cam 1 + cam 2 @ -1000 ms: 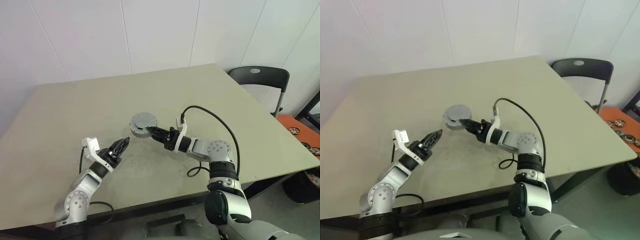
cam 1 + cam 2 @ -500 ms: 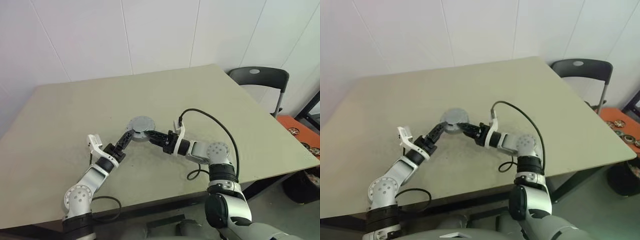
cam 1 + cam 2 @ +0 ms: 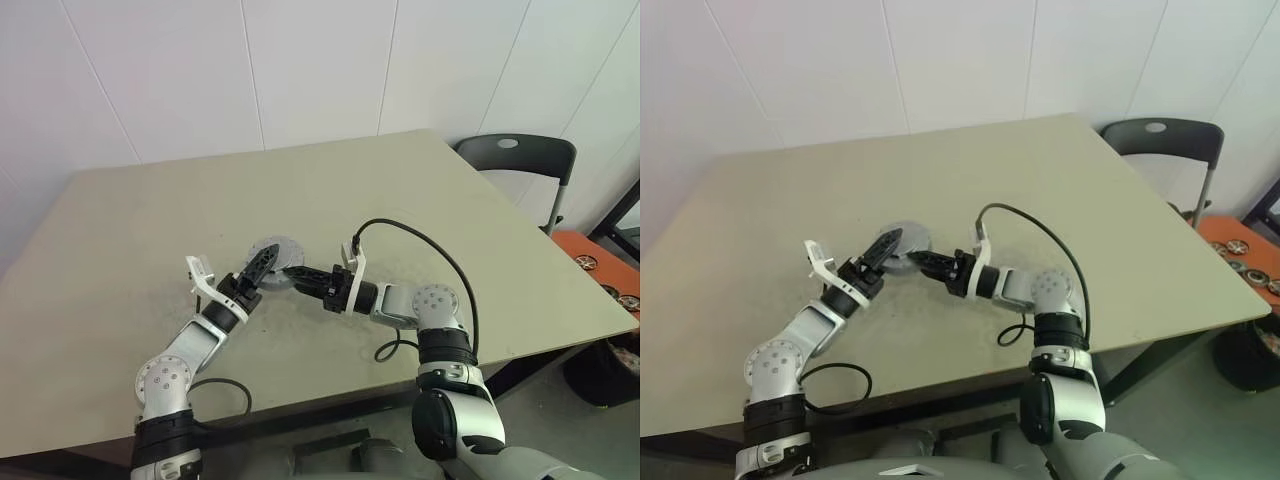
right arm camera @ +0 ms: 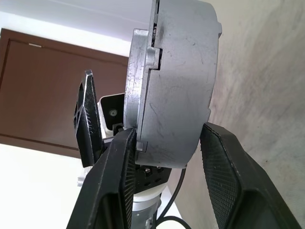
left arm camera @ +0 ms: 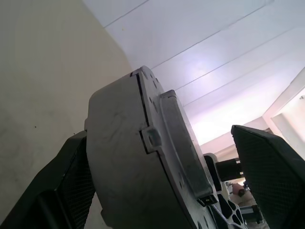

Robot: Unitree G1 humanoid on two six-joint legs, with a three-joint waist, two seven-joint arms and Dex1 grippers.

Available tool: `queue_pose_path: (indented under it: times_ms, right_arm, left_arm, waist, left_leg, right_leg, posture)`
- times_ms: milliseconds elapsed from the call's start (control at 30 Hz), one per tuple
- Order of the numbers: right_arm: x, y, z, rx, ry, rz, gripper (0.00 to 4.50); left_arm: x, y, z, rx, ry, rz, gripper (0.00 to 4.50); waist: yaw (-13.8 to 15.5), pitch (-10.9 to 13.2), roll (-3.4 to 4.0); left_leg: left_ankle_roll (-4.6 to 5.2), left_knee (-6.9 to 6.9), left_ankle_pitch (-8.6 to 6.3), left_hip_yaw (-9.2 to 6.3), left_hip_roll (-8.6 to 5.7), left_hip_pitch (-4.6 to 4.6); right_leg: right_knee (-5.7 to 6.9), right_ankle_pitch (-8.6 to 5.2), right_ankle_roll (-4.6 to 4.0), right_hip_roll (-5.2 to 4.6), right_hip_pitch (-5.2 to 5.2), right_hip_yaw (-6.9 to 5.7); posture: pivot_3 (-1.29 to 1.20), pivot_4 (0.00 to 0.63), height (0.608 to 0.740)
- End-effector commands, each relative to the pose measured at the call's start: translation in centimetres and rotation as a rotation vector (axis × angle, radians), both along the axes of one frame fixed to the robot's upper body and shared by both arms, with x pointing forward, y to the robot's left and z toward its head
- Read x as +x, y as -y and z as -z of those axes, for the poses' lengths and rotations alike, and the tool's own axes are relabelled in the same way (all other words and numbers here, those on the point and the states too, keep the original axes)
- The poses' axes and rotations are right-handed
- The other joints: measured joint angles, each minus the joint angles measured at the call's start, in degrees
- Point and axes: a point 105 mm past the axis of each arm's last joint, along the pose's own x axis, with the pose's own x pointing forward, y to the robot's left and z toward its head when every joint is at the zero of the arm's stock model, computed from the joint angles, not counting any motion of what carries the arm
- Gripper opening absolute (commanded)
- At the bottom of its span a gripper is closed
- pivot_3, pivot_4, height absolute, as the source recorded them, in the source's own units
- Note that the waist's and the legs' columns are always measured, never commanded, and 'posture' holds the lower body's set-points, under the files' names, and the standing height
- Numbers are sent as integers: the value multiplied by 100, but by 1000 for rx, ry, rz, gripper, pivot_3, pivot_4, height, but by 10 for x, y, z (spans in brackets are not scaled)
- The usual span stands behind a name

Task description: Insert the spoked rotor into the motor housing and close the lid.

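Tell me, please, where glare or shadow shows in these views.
Left wrist view: strong glare on the white wall behind the grey round housing. Right wrist view: blown-out white below the brown door. Eye views: even, soft light on the table.

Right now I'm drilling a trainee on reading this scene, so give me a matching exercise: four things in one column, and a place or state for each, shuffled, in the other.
1. round grey metal motor housing
2. left arm's black fingers
3. black plastic chair
4. thin black cable

A. arches over the right arm
B. spread wide
C. clamped between the right arm's fingers
D. past the right edge of the beige table

Pairs: 1-C, 2-B, 3-D, 4-A
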Motion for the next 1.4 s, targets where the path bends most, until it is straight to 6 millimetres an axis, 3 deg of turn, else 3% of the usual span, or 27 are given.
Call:
queue_pose_path:
  times_ms: [33,67,267,567,633,833,1067,1200,1400]
  right_arm:
    - [3,-4,-19,58,59,-4,1633]
    - [3,-4,-19,58,59,-4,1633]
    - [3,-5,-18,55,61,-7,1633]
    - [4,-5,-19,60,70,-3,1633]
    - [5,-5,-19,59,71,5,1633]
    - [11,-5,-18,52,70,39,3525]
    - [12,-5,-20,65,74,49,3525]
    - [13,-4,-20,66,76,54,3548]
    - [12,-4,-20,66,78,58,3548]
  left_arm:
    - [1,6,-10,-28,37,33,4466]
    - [2,7,-9,-25,28,33,4466]
    - [5,13,-1,-6,-19,57,2753]
    - [3,21,-7,-44,-1,84,2682]
    - [4,18,-15,-117,29,66,2682]
    - [6,11,-27,-276,63,9,2672]
    - [11,10,-22,-295,28,-6,2672]
    - [14,15,-13,-250,-21,16,2011]
    - [16,22,0,-154,-81,28,2012]
  waist:
    - [1,1,-1]
    - [1,1,-2]
    - [2,8,-11]
    - [2,8,-13]
    - [3,8,-13]
    - [6,11,-17]
    - [6,13,-19]
    - [8,15,-22]
    - [5,15,-22]
  left_leg:
    - [0,2,0,0,0,0]
    - [0,2,0,0,0,0]
    - [0,1,0,0,0,0]
    - [0,1,0,0,0,-1]
    - [0,1,0,0,0,-1]
    - [0,1,0,0,0,-3]
    - [0,1,0,0,0,-3]
    - [0,2,0,0,-1,-3]
    - [0,-1,0,0,-1,-3]
  right_leg:
    - [0,0,0,0,1,0]
    - [0,0,0,0,2,0]
    - [1,0,0,0,0,0]
    - [1,0,0,0,-1,0]
    - [0,0,0,0,-1,0]
    - [-1,0,1,-1,0,0]
    - [-1,-1,1,0,-1,-1]
    - [-1,0,1,0,0,-1]
    - [-2,0,0,0,-1,0]
  posture:
    - [0,0,740]
    - [0,0,740]
    - [0,0,740]
    - [0,0,740]
    - [0,0,740]
    - [0,0,740]
    - [0,0,740]
    - [0,0,740]
    - [0,0,740]
